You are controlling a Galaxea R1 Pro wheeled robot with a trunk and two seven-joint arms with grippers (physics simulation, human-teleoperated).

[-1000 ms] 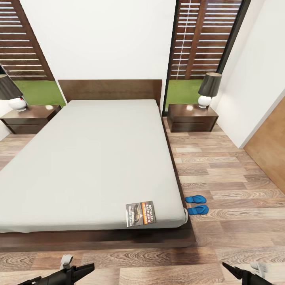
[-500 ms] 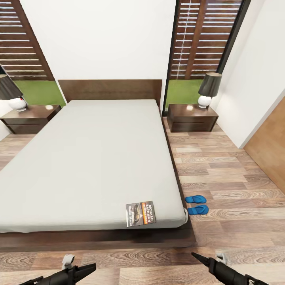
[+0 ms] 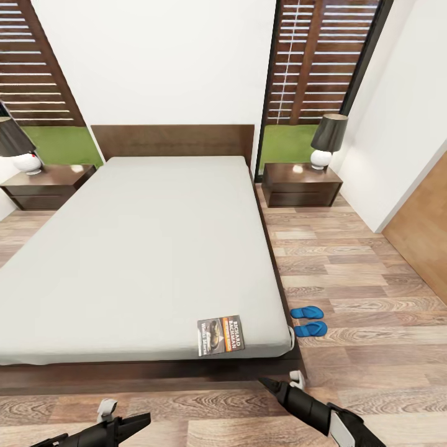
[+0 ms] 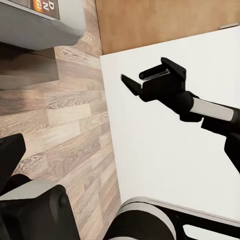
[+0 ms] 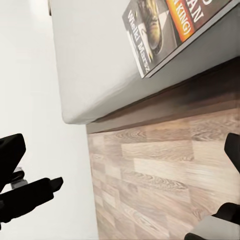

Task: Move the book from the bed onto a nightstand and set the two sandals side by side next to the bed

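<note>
Paperback [image 3: 220, 336] lies flat at bed's [image 3: 143, 248] foot corner, within reach; right claw [image 3: 280, 386] hovers before frame, spread wide for pickup. Left claw [image 3: 127, 425] parked low, fingers parted. Blue sandals [image 3: 308, 320] already paired beside bed — nightstand [image 3: 301, 184] well apart.

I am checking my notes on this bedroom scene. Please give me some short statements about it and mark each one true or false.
1. The book lies on the bed, near its foot corner. True.
2. The two sandals lie on the mattress. False: they lie on the floor, side by side next to the bed.
3. The right end effector holds the book. False: it is open, empty, and low in front of the bed frame.
4. A lamp stands on the nightstand to the right of the bed. True.
5. The left end effector touches the mattress. False: it hangs above the floor.
</note>
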